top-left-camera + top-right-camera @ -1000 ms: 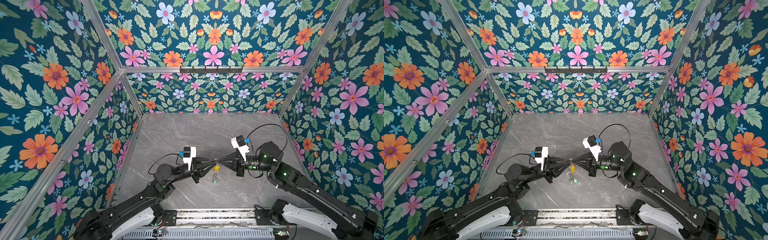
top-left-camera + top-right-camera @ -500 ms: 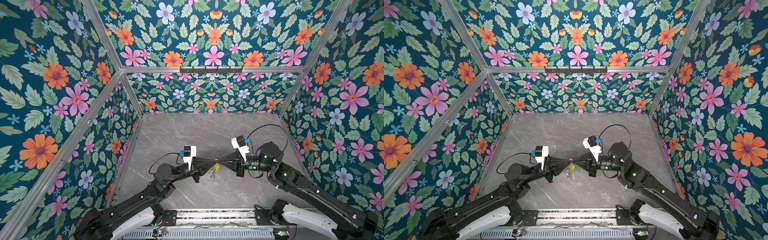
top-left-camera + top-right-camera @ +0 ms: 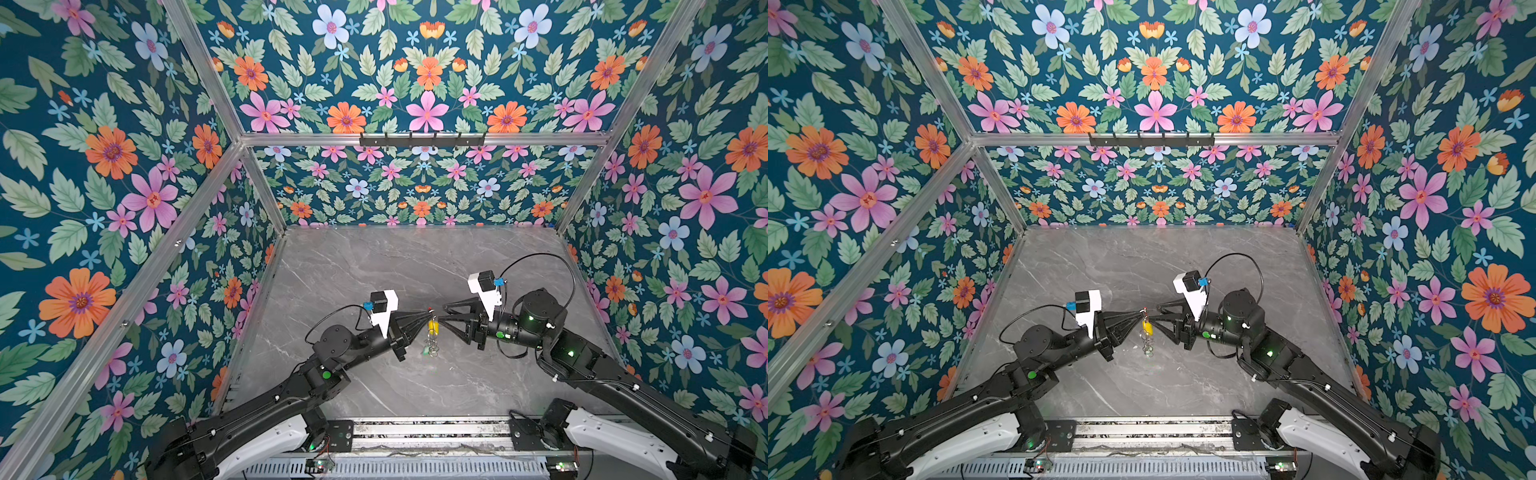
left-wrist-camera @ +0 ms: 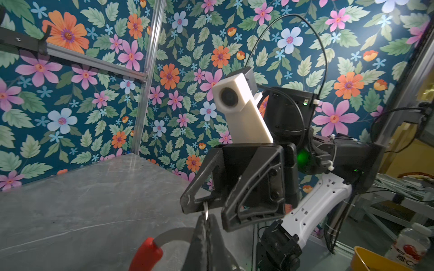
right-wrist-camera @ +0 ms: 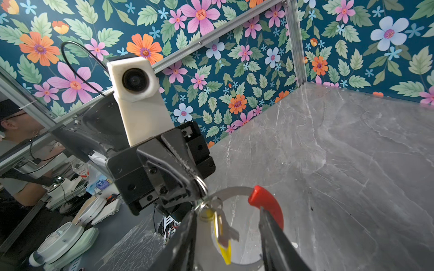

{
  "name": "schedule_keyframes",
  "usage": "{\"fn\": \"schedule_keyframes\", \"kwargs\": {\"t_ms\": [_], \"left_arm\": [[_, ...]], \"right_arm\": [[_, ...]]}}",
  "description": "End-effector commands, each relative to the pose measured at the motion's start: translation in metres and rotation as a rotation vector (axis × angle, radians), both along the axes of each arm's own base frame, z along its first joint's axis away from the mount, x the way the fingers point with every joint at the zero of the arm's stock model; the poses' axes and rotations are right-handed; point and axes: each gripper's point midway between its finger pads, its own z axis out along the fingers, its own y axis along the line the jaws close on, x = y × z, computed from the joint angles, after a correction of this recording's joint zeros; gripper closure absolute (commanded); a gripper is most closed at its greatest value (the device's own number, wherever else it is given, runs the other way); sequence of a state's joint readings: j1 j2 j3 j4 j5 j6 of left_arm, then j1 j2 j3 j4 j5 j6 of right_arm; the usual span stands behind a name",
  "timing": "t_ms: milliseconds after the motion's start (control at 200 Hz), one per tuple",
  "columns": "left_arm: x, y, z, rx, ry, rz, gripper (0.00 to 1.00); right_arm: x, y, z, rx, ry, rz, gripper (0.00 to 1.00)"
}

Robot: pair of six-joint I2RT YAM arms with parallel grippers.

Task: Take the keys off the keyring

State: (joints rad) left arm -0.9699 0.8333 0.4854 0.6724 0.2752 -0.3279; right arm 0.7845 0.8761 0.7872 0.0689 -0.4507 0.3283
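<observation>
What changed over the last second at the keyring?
The right gripper opened its jaws at the keyring, releasing its pinch there. The left gripper closed on the keyring, the yellow key still hangs below it, and neither arm visibly shifted.

Keyring: thin grey hoop, red sleeve on arc, raised off bench. Yellow key tag dangles under hoop from silver split ring, clear of bench.
</observation>
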Motion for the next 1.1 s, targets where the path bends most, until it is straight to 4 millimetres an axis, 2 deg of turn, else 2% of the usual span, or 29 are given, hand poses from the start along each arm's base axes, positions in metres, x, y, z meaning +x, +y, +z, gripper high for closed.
{"fn": "schedule_keyframes", "kwargs": {"t_ms": [0, 145, 490, 720, 825, 935, 1095], "left_arm": [[0.013, 0.006, -0.001, 0.023, -0.040, 0.110, 1.00], [0.013, 0.006, -0.002, 0.036, -0.062, 0.135, 1.00], [0.011, 0.007, -0.002, 0.037, -0.076, 0.132, 1.00], [0.009, 0.006, -0.001, 0.035, -0.062, 0.116, 1.00], [0.011, 0.004, -0.005, 0.045, -0.029, 0.116, 1.00], [0.012, -0.003, -0.010, 0.069, 0.030, 0.086, 1.00], [0.011, -0.020, -0.021, 0.138, 0.159, 0.017, 1.00]], "right_arm": [[0.005, -0.001, 0.001, -0.001, -0.024, -0.027, 0.57], [0.009, -0.003, -0.003, -0.014, -0.030, -0.055, 0.65], [0.012, -0.001, -0.005, -0.028, -0.024, -0.054, 0.66], [0.013, -0.007, -0.006, -0.029, -0.019, -0.084, 0.57], [0.013, -0.011, -0.010, -0.027, -0.002, -0.105, 0.50], [0.010, -0.013, -0.015, -0.026, 0.030, -0.105, 0.43], [-0.002, -0.016, -0.017, -0.044, 0.055, -0.066, 0.41]]}}
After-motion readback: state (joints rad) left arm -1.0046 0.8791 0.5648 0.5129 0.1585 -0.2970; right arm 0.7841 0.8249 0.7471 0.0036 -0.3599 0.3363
